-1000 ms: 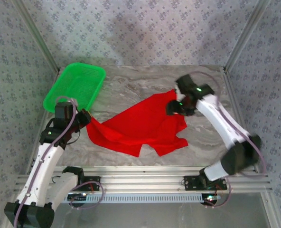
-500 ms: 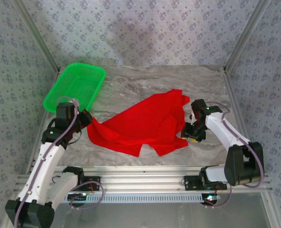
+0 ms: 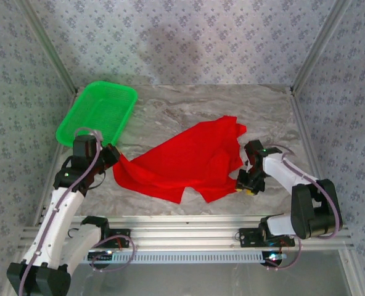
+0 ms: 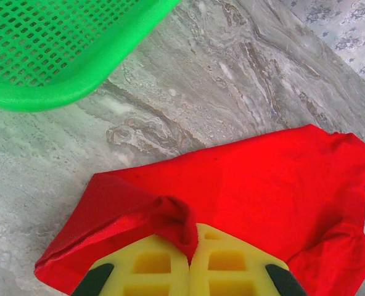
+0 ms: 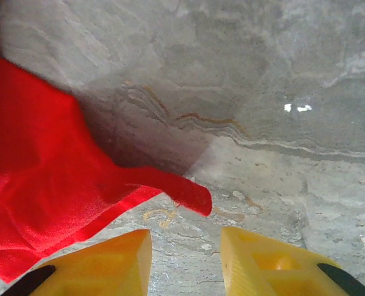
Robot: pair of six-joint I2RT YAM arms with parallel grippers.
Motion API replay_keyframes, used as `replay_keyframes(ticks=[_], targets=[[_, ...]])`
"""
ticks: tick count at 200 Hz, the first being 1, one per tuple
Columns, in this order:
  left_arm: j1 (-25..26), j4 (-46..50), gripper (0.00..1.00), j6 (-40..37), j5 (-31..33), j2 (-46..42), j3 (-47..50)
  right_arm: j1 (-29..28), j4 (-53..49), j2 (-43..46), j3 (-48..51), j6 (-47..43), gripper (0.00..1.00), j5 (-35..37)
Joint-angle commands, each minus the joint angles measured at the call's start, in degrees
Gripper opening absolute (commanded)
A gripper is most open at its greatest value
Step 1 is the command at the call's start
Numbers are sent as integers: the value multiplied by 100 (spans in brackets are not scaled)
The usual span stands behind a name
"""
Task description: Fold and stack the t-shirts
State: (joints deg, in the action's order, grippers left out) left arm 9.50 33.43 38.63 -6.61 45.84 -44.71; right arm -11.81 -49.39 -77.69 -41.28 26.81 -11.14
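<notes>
Far left, the green basket [image 3: 97, 114] sits at the table's [image 3: 188, 102] back corner with nothing red in it. Just beside its near edge, your left fingers [image 4: 158, 265] are clenched on a bunched fold at the left end of the red t-shirt [image 3: 182, 163]. That grip has not moved in the last second. The shirt lies crumpled across the middle of the table, print not visible, running from that pinch up to a loose far-right corner. The change is all on the right. A second ago the right arm was up at that far-right corner. It has since swung down toward you, and the corner now lies slack on the table. The right fingers [image 5: 108, 265] now sit low at the shirt's near-right edge. They are parted and grasp nothing, though the gap is narrower than it was. In the right wrist view bare table shows between them, and a thin tongue of red cloth [image 5: 192, 198] ends just ahead of the tips. My read is that you are re-gripping for a spread, not yet a fold. The cloth tip looks short of the fingers, so a close from here may catch nothing. No stacking has begun.
</notes>
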Motion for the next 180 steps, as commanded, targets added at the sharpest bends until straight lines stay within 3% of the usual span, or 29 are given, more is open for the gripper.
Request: replay_keyframes(ticks=[1, 92, 128, 157, 180], targets=[[35, 50, 0, -58, -51, -36, 24, 4, 245, -60, 85, 167, 36, 133], [35, 72, 0, -67, -62, -14, -13, 98, 785, -722, -91, -9, 36, 93], [35, 57, 0, -77, -58, -6, -9, 200, 979, -775, -180, 4, 23, 129], [35, 58, 0, -132, -77, 3, -57, 333, 939, -641, -437, -77, 0, 17], [26, 166, 0, -286, -91, 9, -346, 401, 535, 21, -860, -2, 0, -188]])
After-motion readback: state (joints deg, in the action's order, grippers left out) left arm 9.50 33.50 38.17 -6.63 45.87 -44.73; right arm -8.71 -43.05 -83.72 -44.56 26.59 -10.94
